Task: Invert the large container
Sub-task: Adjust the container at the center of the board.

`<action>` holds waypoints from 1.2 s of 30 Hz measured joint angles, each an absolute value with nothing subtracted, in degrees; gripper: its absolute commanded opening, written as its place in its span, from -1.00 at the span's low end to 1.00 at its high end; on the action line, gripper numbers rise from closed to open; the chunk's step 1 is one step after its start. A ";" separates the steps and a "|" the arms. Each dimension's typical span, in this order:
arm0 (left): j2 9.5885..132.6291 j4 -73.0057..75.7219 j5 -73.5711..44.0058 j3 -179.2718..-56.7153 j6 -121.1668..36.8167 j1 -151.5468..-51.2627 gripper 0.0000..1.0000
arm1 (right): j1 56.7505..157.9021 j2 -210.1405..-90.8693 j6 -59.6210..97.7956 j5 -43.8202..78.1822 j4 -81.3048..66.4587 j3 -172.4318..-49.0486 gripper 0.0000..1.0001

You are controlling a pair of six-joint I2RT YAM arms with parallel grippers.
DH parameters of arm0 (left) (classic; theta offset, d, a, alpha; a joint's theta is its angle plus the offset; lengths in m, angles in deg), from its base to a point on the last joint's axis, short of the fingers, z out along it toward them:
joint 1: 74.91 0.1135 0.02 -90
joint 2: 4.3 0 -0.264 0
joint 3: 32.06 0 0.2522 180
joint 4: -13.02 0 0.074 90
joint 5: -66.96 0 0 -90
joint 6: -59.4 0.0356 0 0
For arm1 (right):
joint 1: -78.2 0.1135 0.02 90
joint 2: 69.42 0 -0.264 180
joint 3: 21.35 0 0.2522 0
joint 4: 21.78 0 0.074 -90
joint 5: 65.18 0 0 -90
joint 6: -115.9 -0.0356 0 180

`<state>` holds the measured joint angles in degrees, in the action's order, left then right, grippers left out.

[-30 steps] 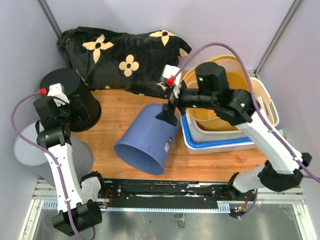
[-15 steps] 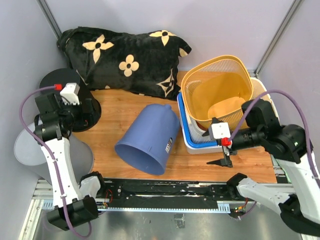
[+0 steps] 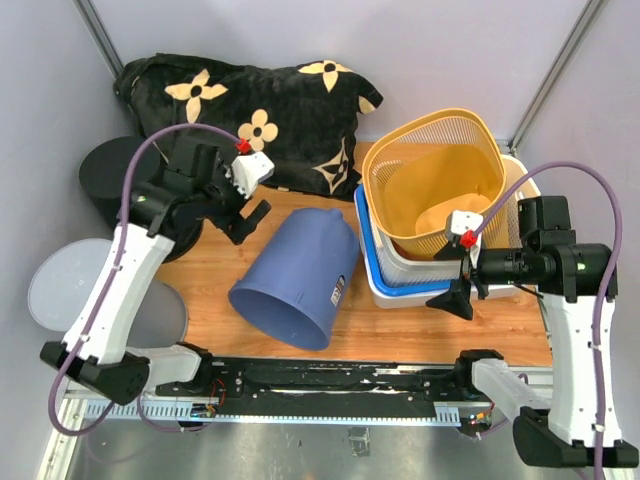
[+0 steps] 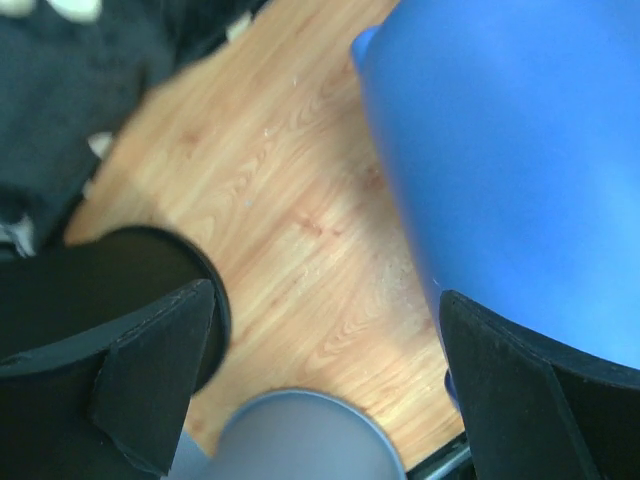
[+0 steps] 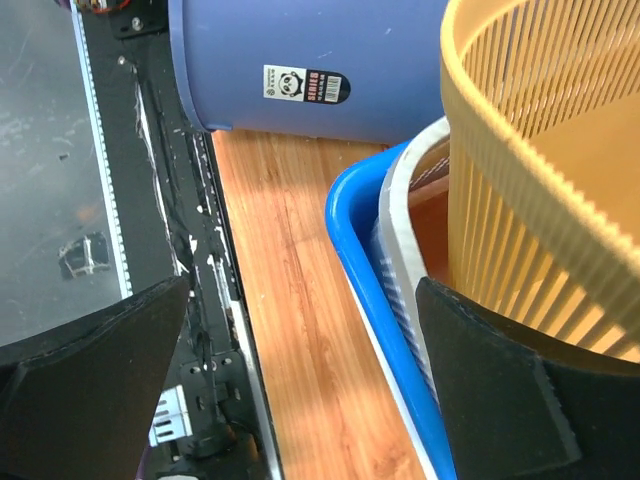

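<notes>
The large blue container [image 3: 296, 278] lies on its side in the middle of the wooden table, its open mouth facing the near left. It also shows in the left wrist view [image 4: 520, 170] and in the right wrist view [image 5: 310, 65], with a barcode sticker. My left gripper [image 3: 250, 220] is open and empty, hovering just left of the container's closed end. My right gripper [image 3: 452, 296] is open and empty, over the table's near right, beside the blue tray.
A yellow mesh basket [image 3: 440, 180] sits nested in white and blue trays [image 3: 400, 292] at the right. A black bin [image 3: 125, 180] and a grey bin [image 3: 75, 290] stand at the left. A black flowered cushion [image 3: 250, 115] lies at the back.
My left arm swung from beside the black bin toward the blue container's closed end. My right arm pulled away from the container to the table's near right.
</notes>
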<state>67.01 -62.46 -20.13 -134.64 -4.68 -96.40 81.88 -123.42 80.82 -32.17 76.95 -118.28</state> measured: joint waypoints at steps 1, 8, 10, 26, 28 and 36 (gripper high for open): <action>66.64 -64.49 -17.57 -136.69 -2.80 -96.66 0.98 | 80.35 -123.84 81.50 -33.02 77.74 -118.28 1.00; 54.27 -72.21 0.03 -149.20 8.67 -99.31 0.99 | 73.18 -125.85 83.53 -36.48 81.21 -115.57 1.00; 49.28 -73.82 2.82 -145.79 10.03 -101.49 0.98 | 71.96 -126.31 83.64 -36.93 81.50 -115.27 1.00; 48.85 -76.56 -3.71 -121.07 12.98 -116.36 0.98 | 64.83 -127.27 82.52 -40.19 81.58 -112.80 1.00; 47.12 -73.56 -6.64 -117.88 13.48 -116.40 0.98 | 64.05 -127.20 82.43 -40.41 81.34 -112.64 1.00; 44.72 -57.67 -15.03 -103.63 12.54 -116.62 0.98 | 63.02 -126.85 81.74 -40.69 80.97 -112.56 1.00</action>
<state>44.72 -57.67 -15.03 -103.63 12.54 -116.62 63.02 -126.85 81.74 -40.69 80.97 -112.56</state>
